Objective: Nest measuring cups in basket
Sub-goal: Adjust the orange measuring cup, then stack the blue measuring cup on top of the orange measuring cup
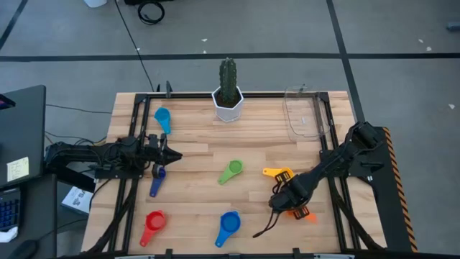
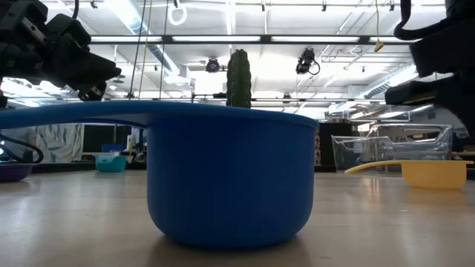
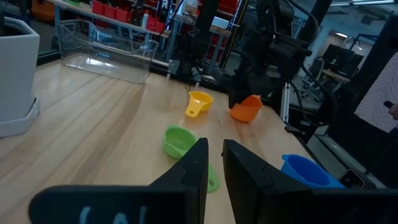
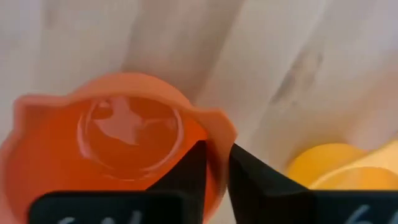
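Orange measuring cup (image 4: 124, 149), near the yellow cup (image 4: 336, 165), looks light, stiff, slippery; the right hand (image 4: 214, 171) pinches its thin rim, a sensible hold.

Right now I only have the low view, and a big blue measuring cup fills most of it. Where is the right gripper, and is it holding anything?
Observer: The right gripper is low at the table's near right, pinched on the rim of the orange measuring cup, just beside the yellow measuring cup.
Operator: Is there anything in the basket?
Observer: No. From above, the clear basket at the far right corner holds no cups.
Operator: Is anything hidden behind the blue cup?
Observer: Yes, a green measuring cup lies mid-table, directly beyond it.
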